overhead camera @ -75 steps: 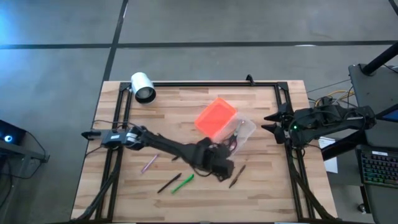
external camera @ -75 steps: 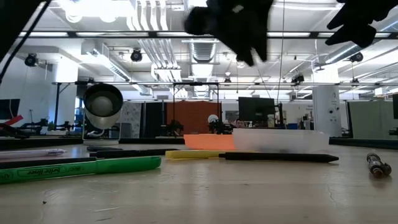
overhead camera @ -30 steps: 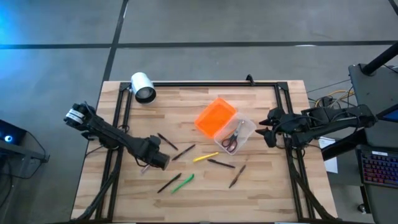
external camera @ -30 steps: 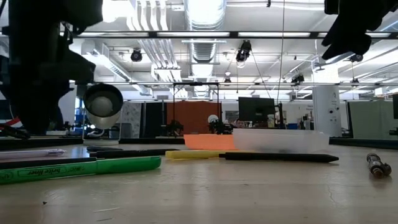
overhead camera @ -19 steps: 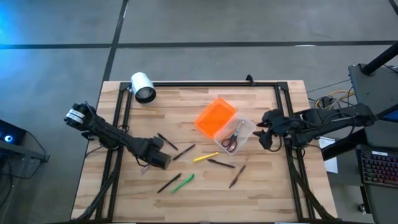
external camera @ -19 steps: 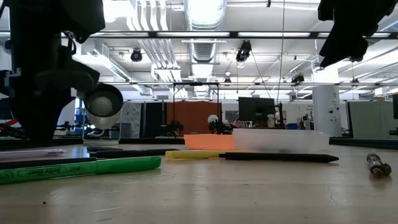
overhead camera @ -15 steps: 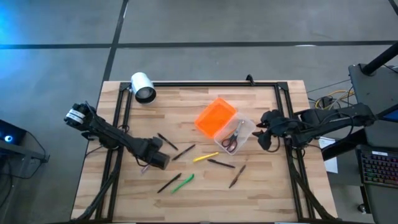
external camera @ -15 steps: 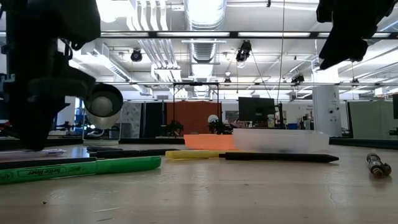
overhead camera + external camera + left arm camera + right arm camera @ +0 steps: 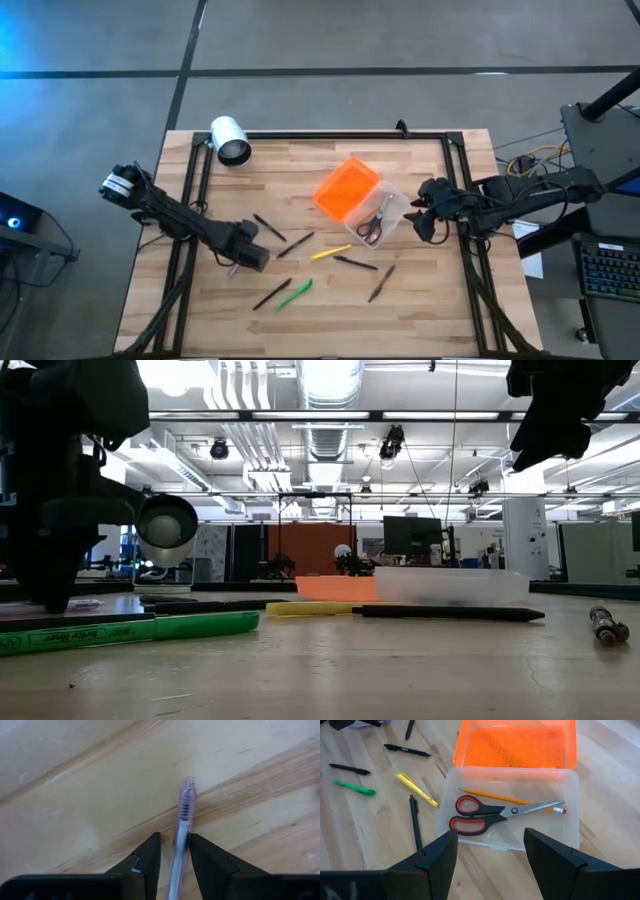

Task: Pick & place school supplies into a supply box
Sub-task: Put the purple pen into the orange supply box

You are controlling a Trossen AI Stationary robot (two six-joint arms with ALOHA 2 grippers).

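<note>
My left gripper (image 9: 238,262) (image 9: 174,837) stands at the table's left middle, pointing down, open, with its fingers on either side of a clear pink pen (image 9: 183,812) that lies flat on the wood. My right gripper (image 9: 421,212) (image 9: 490,832) hovers open beside the right end of the clear supply box (image 9: 392,212), whose orange lid (image 9: 347,189) lies open on its far-left side. Red-handled scissors (image 9: 490,813) and a yellow pencil (image 9: 520,800) lie in the box. Black pens (image 9: 295,244), a yellow marker (image 9: 330,252), a green marker (image 9: 294,292) and a brown pencil (image 9: 381,283) lie loose on the table. My left gripper comes from above with its fingers across the pink pen, behind its clear tip (image 9: 186,795). One finger (image 9: 200,850) lies against the pen's side; a narrow gap shows at the other finger. The pen lies flat on the table.
A white cylinder (image 9: 230,140) lies at the far-left corner. Black frame rails (image 9: 330,134) run along the far, left and right edges. Bare wood shows along the near edge and right of the brown pencil.
My left gripper has sunk toward the table until its fingertips reach the wood around the pink pen. My right gripper has shifted a little toward the supply box. No supply has moved.
</note>
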